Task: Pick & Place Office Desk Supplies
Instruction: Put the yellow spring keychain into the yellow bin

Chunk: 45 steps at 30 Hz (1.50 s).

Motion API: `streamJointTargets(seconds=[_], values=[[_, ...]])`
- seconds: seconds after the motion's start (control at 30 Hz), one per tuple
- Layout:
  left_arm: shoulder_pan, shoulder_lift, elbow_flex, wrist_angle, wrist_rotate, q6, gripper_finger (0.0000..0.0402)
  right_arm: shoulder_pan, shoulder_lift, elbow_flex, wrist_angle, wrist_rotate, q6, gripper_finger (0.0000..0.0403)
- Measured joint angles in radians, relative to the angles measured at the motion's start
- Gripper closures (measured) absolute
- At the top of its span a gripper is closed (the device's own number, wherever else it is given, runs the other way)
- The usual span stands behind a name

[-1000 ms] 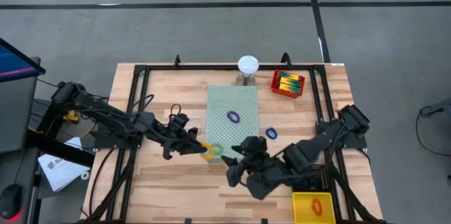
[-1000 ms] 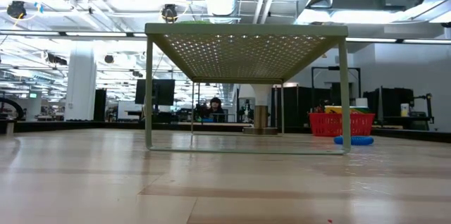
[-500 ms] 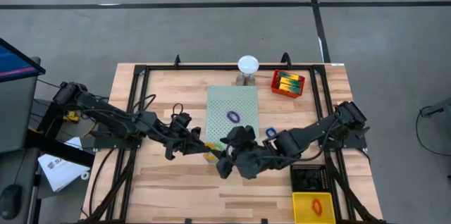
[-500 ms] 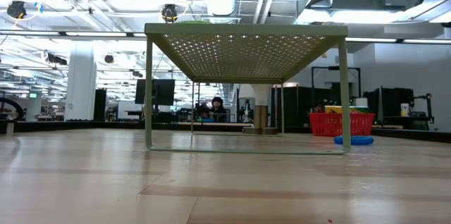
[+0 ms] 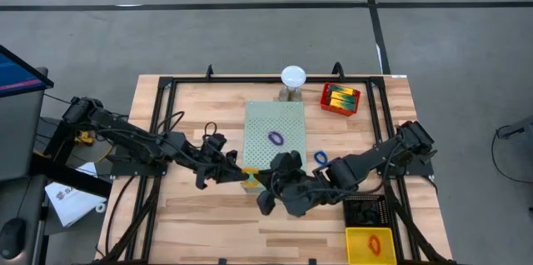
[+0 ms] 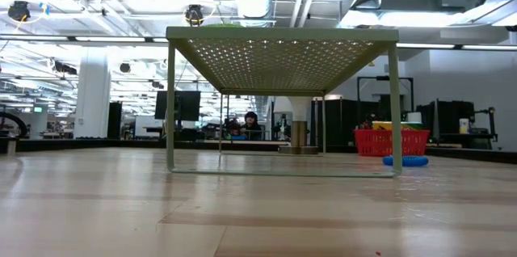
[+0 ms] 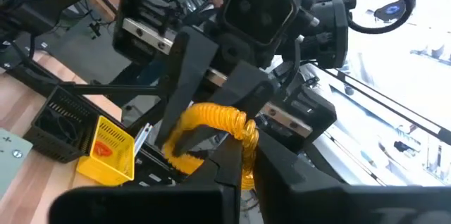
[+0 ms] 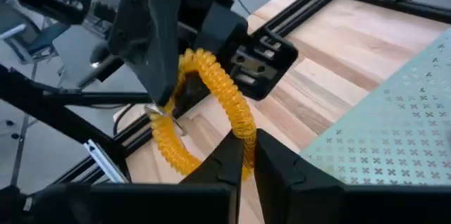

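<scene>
So both claws were clamped on one yellow loop (image 8: 211, 104) at mid-frame in high view: left claw (image 5: 236, 173) w/ loop's left side, right claw (image 5: 268, 183) opposite, over tabletop (image 5: 200, 223).

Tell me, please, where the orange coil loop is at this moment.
In the high view the orange coil loop sits mid-table, at the near left corner of the green perforated board, pinched between the left gripper and the right gripper.
</scene>
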Motion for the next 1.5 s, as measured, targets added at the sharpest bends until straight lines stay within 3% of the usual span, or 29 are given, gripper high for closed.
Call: streamJointTargets(seconds=[0.3,0.43,0.63,0.73,0.87,0.97,1.1,1.3,1.5], values=[[-0.032,0.0,0.0,-0.136,0.068,-0.01,0.0313,0.027,-0.003,0.0,0.01,0.126,0.026,0.0398],[-0.077,0.0,0.0,-0.281,0.067,-0.01,0.0287,0.036,-0.011,-0.001,0.004,0.164,0.035,0.0399],[-0.16,0.0,0.0,-0.636,0.067,-0.045,0.0264,0.076,-0.045,-0.001,-0.066,0.158,0.088,0.0401],[-0.201,0.0,0.0,-0.848,0.067,-0.088,0.0259,0.128,-0.062,0.0,-0.213,0.103,0.227,0.0402],[-0.241,0.0,0.0,-1.103,0.061,-0.116,0.0256,0.206,-0.063,0.0,-0.417,-0.071,0.441,0.0402],[-0.25,0.0,0.0,-1.254,0.061,-0.121,0.0256,0.269,-0.052,0.0,-0.528,-0.207,0.569,0.0402],[-0.233,0.0,0.0,-1.402,0.035,-0.135,0.0256,0.369,-0.05,-0.004,-0.625,-0.31,0.739,0.0403],[-0.169,-0.055,0.0,-1.632,-0.142,-0.309,0.0256,0.521,-0.05,-0.029,-0.672,-0.387,1.032,0.0403],[-0.072,-0.198,0.0,-1.775,-0.372,-0.434,0.0256,0.647,-0.049,-0.091,-0.65,-0.46,1.274,0.0403]])
